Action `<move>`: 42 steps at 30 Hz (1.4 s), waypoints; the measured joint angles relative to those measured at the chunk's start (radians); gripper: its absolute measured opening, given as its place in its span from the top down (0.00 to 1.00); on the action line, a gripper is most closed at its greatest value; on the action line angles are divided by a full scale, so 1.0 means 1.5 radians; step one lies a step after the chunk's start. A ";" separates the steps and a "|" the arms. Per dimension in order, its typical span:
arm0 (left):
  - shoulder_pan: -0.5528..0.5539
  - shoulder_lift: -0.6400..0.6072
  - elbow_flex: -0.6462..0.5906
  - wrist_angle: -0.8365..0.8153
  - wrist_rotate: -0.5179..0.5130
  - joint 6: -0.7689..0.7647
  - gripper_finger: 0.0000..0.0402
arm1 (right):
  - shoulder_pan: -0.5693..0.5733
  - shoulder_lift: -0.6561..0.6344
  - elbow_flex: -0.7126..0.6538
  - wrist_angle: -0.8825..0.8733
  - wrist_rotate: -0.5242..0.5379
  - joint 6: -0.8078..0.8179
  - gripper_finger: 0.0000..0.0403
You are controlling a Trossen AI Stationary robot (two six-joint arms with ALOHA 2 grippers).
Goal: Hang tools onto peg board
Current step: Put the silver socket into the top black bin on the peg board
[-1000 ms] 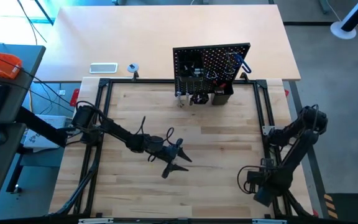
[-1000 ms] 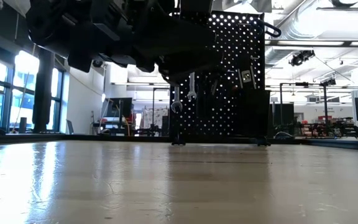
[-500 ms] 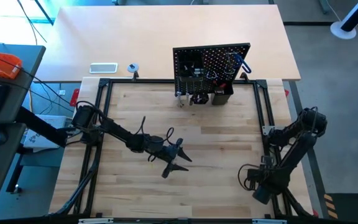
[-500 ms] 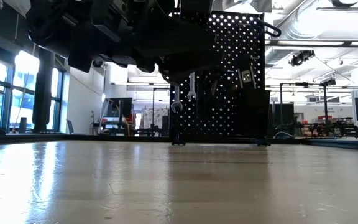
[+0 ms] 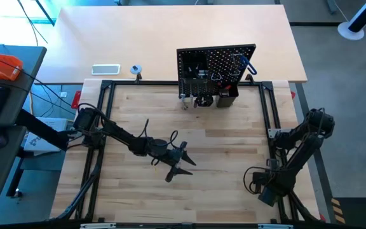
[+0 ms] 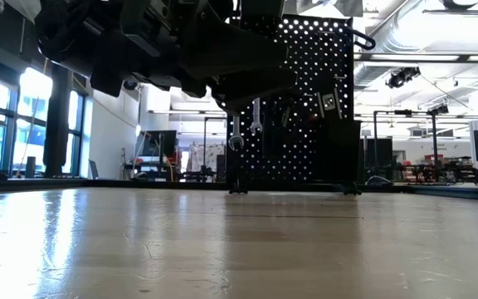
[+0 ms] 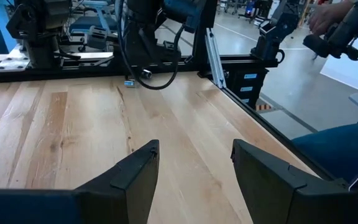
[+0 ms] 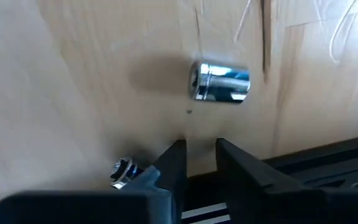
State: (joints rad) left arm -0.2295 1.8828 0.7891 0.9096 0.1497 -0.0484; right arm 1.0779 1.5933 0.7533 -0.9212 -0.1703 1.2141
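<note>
1. Since a second ago, your right hand has shifted slightly at the near right corner of the tabletop, and its fingers have drawn closer together. Your left hand has not moved.
2. The right hand's fingers stand a narrow gap apart with nothing between them. They point down at the wood just short of a small shiny metal cylinder lying on its side, apparently lining up a pick.
3. A smaller metal piece lies beside the hand.
4. Your left hand hovers above mid-tabletop, fingers half open and empty, likely waiting.
5. The peg board stands upright at the far edge, well apart from both hands, with tools already hanging on its hooks.
</note>
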 joint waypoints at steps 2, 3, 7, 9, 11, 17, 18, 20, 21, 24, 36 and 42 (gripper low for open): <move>0.000 0.000 0.000 0.000 0.000 0.000 0.51 | 0.000 -0.008 -0.001 0.004 0.002 0.019 0.81; 0.001 0.000 0.000 0.000 0.000 0.001 0.51 | 0.000 -0.014 -0.002 0.007 0.007 0.030 0.82; 0.001 0.000 0.000 0.000 0.000 0.005 0.51 | 0.000 -0.047 -0.004 0.026 0.062 0.084 0.78; 0.001 0.000 0.000 0.000 0.000 0.005 0.51 | -0.001 -0.055 -0.003 0.027 0.089 0.106 0.73; 0.001 0.000 0.000 0.001 0.000 0.005 0.51 | -0.002 -0.058 -0.003 0.029 0.112 0.117 0.66; 0.001 0.000 0.000 0.000 0.000 0.005 0.51 | -0.012 -0.057 -0.003 0.030 0.115 0.121 0.53; 0.001 0.000 0.000 0.000 0.000 0.005 0.51 | -0.012 -0.057 -0.003 0.031 0.120 0.122 0.53; 0.001 0.000 0.000 0.001 0.000 0.005 0.51 | -0.012 -0.057 -0.003 0.029 0.138 0.128 0.53; 0.001 0.000 0.000 0.001 0.000 0.005 0.51 | -0.012 -0.057 -0.003 0.027 0.149 0.133 0.53; 0.001 0.000 0.000 0.001 0.000 0.005 0.51 | -0.012 -0.057 -0.003 0.019 0.176 0.149 0.53; 0.001 0.000 0.000 0.001 0.000 0.005 0.51 | -0.028 -0.057 -0.004 0.019 0.230 0.160 0.53; 0.001 0.000 0.000 0.005 0.000 0.005 0.51 | -0.052 -0.061 -0.052 0.101 0.220 0.146 0.53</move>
State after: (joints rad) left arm -0.2279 1.8824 0.7891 0.9173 0.1501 -0.0406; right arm 0.9996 1.5021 0.6757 -0.7701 0.1596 1.4325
